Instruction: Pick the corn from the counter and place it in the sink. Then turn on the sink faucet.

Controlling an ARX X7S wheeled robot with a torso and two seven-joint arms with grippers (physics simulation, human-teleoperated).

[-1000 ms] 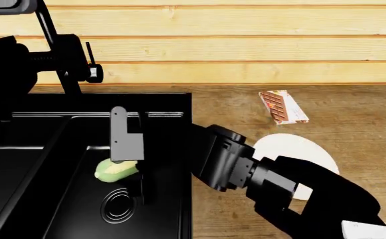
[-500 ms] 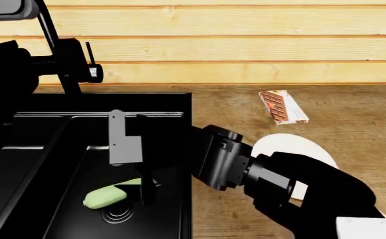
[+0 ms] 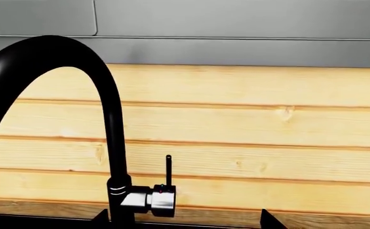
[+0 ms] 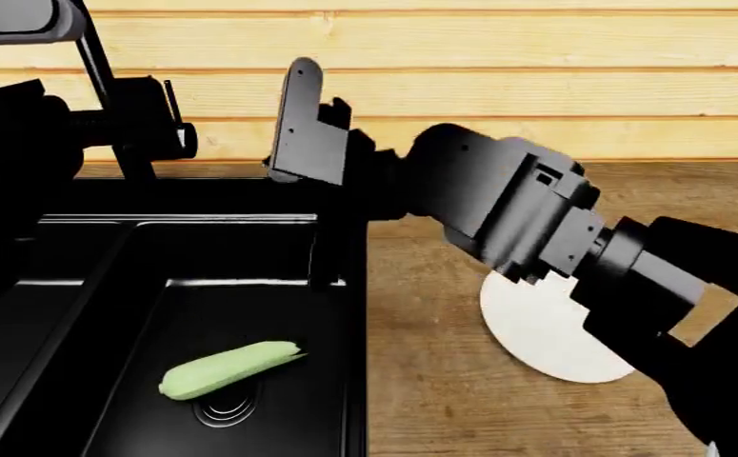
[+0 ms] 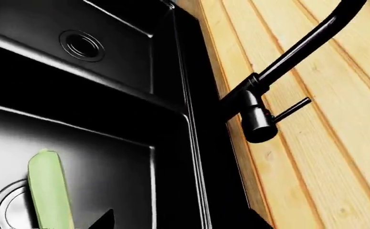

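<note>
Head view, left edge: the left arm [image 4: 7,162] is a dark mass over the left of the sink; its jaw tips show at the bottom edge of the left wrist view, and they are apart.
Sink faucet [image 4: 121,114]: stands at the back of the sink before the pale wooden plank wall [image 4: 534,76]. Its slim lever [image 3: 168,169] points straight up from the short side body in the left wrist view, and the gooseneck arches overhead.
Sink [image 4: 114,276]: glossy black, two basins. The right wrist view shows a ringed drain [image 5: 81,45] in the farther basin.
Corn [image 4: 227,369]: lies flat on the floor of the right basin, its tapered tip pointing right, one end resting over that basin's drain ring [image 4: 223,411]. Nothing touches it. In the right wrist view it shows as a pale green ear across the drain's rim.
Right gripper [image 4: 311,133]: raised above the back edge of the sink, just right of the faucet's lever, well apart from the corn. Only one grey finger [image 4: 299,105] shows clearly, so I cannot tell how the jaws stand; nothing is seen held in them.
Surface [image 4: 445,381]: brown wood grain to the right of the sink.
Plate [image 4: 540,333]: white, on the surface, partly hidden under the right arm.
</note>
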